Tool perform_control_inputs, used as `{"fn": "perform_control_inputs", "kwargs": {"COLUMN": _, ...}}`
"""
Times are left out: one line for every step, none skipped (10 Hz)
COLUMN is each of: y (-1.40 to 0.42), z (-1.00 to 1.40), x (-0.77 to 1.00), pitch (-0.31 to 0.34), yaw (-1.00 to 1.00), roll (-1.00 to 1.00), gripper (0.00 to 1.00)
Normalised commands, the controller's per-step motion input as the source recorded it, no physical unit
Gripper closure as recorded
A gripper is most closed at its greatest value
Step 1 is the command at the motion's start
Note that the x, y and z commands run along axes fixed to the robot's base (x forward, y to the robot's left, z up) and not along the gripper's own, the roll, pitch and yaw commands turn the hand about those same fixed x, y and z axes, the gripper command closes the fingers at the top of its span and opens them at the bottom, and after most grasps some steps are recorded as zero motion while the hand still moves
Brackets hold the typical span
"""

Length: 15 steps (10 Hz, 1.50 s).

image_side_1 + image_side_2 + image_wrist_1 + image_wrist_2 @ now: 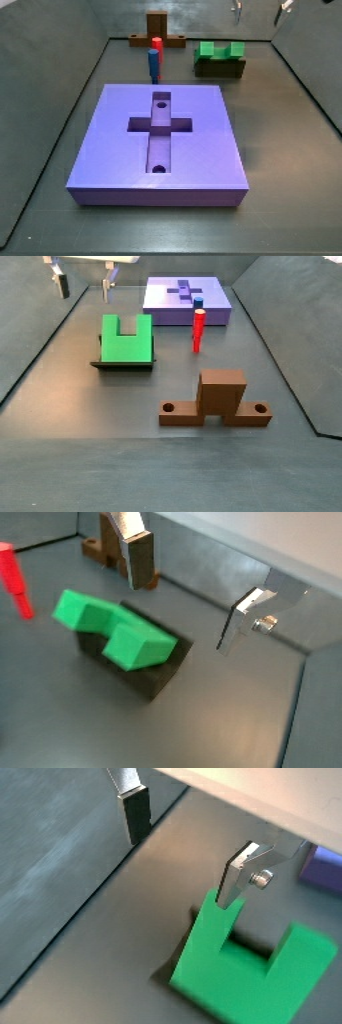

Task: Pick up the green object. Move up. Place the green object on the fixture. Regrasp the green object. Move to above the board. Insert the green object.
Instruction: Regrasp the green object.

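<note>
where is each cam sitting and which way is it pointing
Wrist view: above the floor, looking down on the green object atop the fixture; open gripper fingers show.
Wrist view: close over the green object; fingers show.
Side view: from the board end, fingertips at top edge.
Side view: from the wooden stand end.
All share the green object.

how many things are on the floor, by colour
green U-shaped block: 1
dark box-like fixture under it: 1
purple cross-recessed board: 1
blue peg: 1
red peg: 1
brown wooden cross stand: 1
total: 6
end effector open, raised beside the block
</note>
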Motion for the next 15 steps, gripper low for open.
{"fn": "perform_control_inputs", "kwargs": {"y": 0.09, "z": -0.16, "x": 0.0, "pitch": -0.04, "yaw": 0.43, "roll": 1.0, "gripper": 0.0}}
{"fn": "perform_control_inputs", "kwargs": {"y": -0.15, "z": -0.17, "x": 0.0, "pitch": 0.0, "yaw": 0.38, "roll": 1.0, "gripper": 0.0}}
{"fn": "perform_control_inputs", "kwargs": {"y": -0.24, "z": -0.21, "x": 0.0, "pitch": 0.0, "yaw": 0.37, "roll": 1.0, "gripper": 0.0}}
{"fn": "perform_control_inputs", "kwargs": {"y": -0.19, "z": -0.19, "x": 0.09, "pitch": 0.0, "yaw": 0.38, "roll": 1.0, "gripper": 0.0}}
{"fn": "perform_control_inputs", "kwargs": {"y": -0.15, "z": -0.1, "x": 0.1, "pitch": 0.149, "yaw": 0.32, "roll": 1.0, "gripper": 0.0}}
{"fn": "perform_control_inputs", "kwargs": {"y": -0.05, "z": -0.23, "x": 0.16, "pitch": 0.169, "yaw": 0.32, "roll": 0.94, "gripper": 0.0}}
{"fn": "perform_control_inputs", "kwargs": {"y": -0.09, "z": -0.29, "x": 0.13, "pitch": 0.106, "yaw": 0.35, "roll": 0.9, "gripper": 0.0}}
{"fn": "perform_control_inputs", "kwargs": {"y": -0.13, "z": -0.33, "x": 0.09, "pitch": 0.077, "yaw": 0.38, "roll": 0.88, "gripper": 0.0}}
{"fn": "perform_control_inputs", "kwargs": {"y": -0.13, "z": -0.36, "x": 0.06, "pitch": 0.071, "yaw": 0.36, "roll": 0.86, "gripper": 0.0}}
{"fn": "perform_control_inputs", "kwargs": {"y": -0.08, "z": -0.31, "x": -0.14, "pitch": 0.009, "yaw": 0.25, "roll": 0.87, "gripper": 0.0}}
{"fn": "perform_control_inputs", "kwargs": {"y": -0.05, "z": -0.15, "x": -0.18, "pitch": 0.0, "yaw": 0.26, "roll": 0.66, "gripper": 0.0}}
{"fn": "perform_control_inputs", "kwargs": {"y": -0.13, "z": -0.21, "x": -0.06, "pitch": 0.0, "yaw": 0.22, "roll": 0.64, "gripper": 0.0}}
{"fn": "perform_control_inputs", "kwargs": {"y": -0.21, "z": -0.25, "x": 0.0, "pitch": 0.0, "yaw": 0.17, "roll": 0.55, "gripper": 0.0}}
{"fn": "perform_control_inputs", "kwargs": {"y": -0.21, "z": -0.15, "x": 0.27, "pitch": 0.149, "yaw": 0.12, "roll": 0.47, "gripper": 0.0}}
{"fn": "perform_control_inputs", "kwargs": {"y": -0.05, "z": -0.29, "x": 0.3, "pitch": 0.026, "yaw": 0.0, "roll": 0.37, "gripper": 0.0}}
